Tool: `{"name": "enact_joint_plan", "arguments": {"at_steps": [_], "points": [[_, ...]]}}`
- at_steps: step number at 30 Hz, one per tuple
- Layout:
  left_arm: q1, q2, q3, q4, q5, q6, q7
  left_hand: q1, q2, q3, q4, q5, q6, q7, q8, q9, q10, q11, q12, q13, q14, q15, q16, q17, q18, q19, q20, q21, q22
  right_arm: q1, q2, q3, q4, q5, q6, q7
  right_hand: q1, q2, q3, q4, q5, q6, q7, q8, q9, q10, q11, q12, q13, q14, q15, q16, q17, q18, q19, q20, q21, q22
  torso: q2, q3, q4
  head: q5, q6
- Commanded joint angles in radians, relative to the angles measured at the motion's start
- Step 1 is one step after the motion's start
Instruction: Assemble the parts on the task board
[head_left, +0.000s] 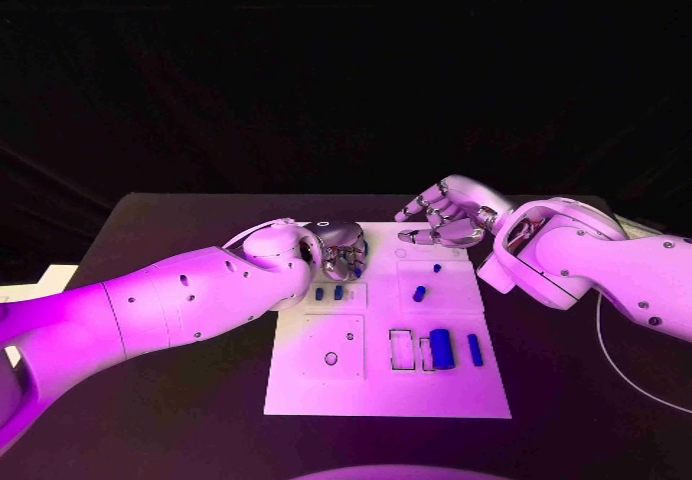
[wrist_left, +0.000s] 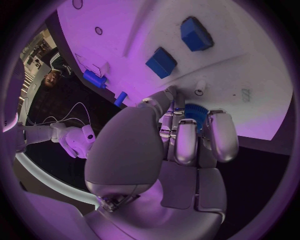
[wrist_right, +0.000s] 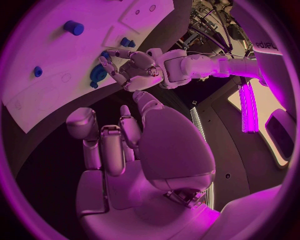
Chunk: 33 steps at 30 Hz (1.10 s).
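Black table (head_left: 173, 230) w/ dark backdrop behind — prob. curtain; glowing light strip (wrist_right: 249, 107) off to one side.

Right hand (wrist_right: 122, 145) hangs empty off the board (wrist_right: 56, 85); left hand (wrist_right: 134, 67) grips a small blue part beside a blue gear (wrist_right: 99, 73) on it

White rectangular task board (head_left: 378, 385) is lying mid-table; small blue parts (head_left: 441, 348) are sitting on its near-right area.
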Motion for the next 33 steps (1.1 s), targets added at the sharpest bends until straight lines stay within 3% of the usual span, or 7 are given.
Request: {"name": "enact_joint_plan", "arguments": {"at_steps": [1, 8, 12, 18, 22, 33], "points": [[-0.001, -0.013, 0.008, 0.019, 0.043, -0.034, -0.013, -0.011, 0.001, 0.008, 0.0, -0.004, 0.004, 0.002, -0.007, -0.002, 0.008, 0.002, -0.007, 0.0, 0.032, -0.004, -0.004, -0.002, -0.013, 0.021, -0.005, 0.003, 0.046, 0.0, 0.001, 0.0, 0.0, -0.004, 0.013, 0.01, -0.005, 0.001, 0.005, 0.0, 0.006, 0.004, 0.001, 0.0, -0.001, -0.006, -0.001, -0.001, 0.0, 0.066, -0.006, -0.003, 0.1, 0.011, -0.008, -0.001, -0.004, 0.0, 0.0, 0.0003, 0.0005, -0.002, 0.002], [-0.001, -0.067, 0.037, 0.078, 0.117, -0.067, -0.021, -0.017, -0.001, 0.011, -0.002, -0.003, 0.005, 0.004, -0.01, -0.003, 0.009, 0.003, -0.012, 0.0, 0.031, -0.003, -0.005, -0.007, -0.013, 0.022, -0.005, 0.005, 0.048, 0.0, 0.001, 0.0, -0.003, -0.003, 0.014, 0.009, -0.005, 0.001, 0.005, 0.0, 0.006, 0.004, 0.001, 0.0, -0.001, -0.006, -0.001, -0.001, 0.0, 0.066, -0.006, -0.003, 0.1, 0.011, -0.008, -0.001, -0.004, 0.0, -0.001, 0.0006, 0.0021, -0.003, 0.005], [-0.001, -0.101, 0.048, 0.105, 0.143, -0.058, -0.028, -0.031, -0.006, 0.013, -0.004, -0.003, 0.004, 0.005, -0.016, -0.006, 0.008, 0.005, -0.023, -0.001, 0.031, -0.001, -0.005, -0.011, -0.013, 0.022, -0.003, 0.005, 0.049, -0.001, 0.001, 0.0, -0.005, -0.003, 0.015, 0.009, -0.005, 0.001, 0.005, 0.0, 0.006, 0.004, 0.001, 0.0, -0.001, -0.006, -0.001, -0.001, 0.0, 0.066, -0.006, -0.003, 0.1, 0.011, -0.008, -0.001, -0.004, 0.0, 0.0, 0.0007, 0.0016, -0.002, 0.005], [-0.001, -0.141, 0.053, 0.118, 0.165, -0.028, -0.035, -0.034, -0.007, 0.014, -0.004, -0.003, 0.004, 0.005, -0.018, -0.007, 0.008, 0.006, -0.025, -0.001, 0.031, 0.0, -0.006, -0.012, -0.013, 0.021, -0.003, 0.005, 0.049, -0.002, 0.001, 0.0, -0.007, -0.002, 0.015, 0.01, -0.005, 0.001, 0.005, 0.0, 0.006, 0.004, 0.001, 0.0, -0.001, -0.006, -0.001, -0.001, 0.0, 0.066, -0.006, -0.003, 0.1, 0.011, -0.008, -0.001, -0.004, 0.0, 0.0, 0.0012, 0.0027, -0.004, 0.004], [-0.001, -0.155, 0.053, 0.116, 0.175, -0.008, -0.025, -0.04, -0.012, 0.017, -0.008, -0.003, 0.001, 0.005, -0.024, -0.01, 0.006, 0.007, -0.034, -0.003, 0.03, 0.001, -0.006, -0.015, -0.014, 0.021, -0.002, 0.006, 0.051, -0.002, 0.002, 0.0, -0.007, -0.002, 0.016, 0.01, -0.005, 0.001, 0.005, 0.0, 0.006, 0.004, 0.001, 0.0, -0.001, -0.006, -0.001, -0.001, 0.0, 0.066, -0.006, -0.003, 0.1, 0.011, -0.008, -0.001, -0.004, 0.0, 0.002, 0.0003, 0.0, 0.004, 0.004], [-0.001, -0.16, 0.05, 0.101, 0.167, 0.014, -0.022, -0.042, -0.013, 0.019, -0.009, -0.003, 0.0, 0.005, -0.026, -0.011, 0.005, 0.007, -0.037, -0.003, 0.03, 0.001, -0.006, -0.016, -0.013, 0.021, -0.002, 0.006, 0.051, -0.003, 0.004, 0.0, -0.008, -0.002, 0.017, 0.01, -0.005, 0.001, 0.005, 0.0, 0.006, 0.004, 0.001, 0.0, -0.001, -0.006, -0.001, -0.001, 0.0, 0.066, -0.006, -0.003, 0.1, 0.011, -0.008, -0.001, -0.004, 0.0, 0.001, 0.0005, 0.0004, 0.005, -0.001]]}}
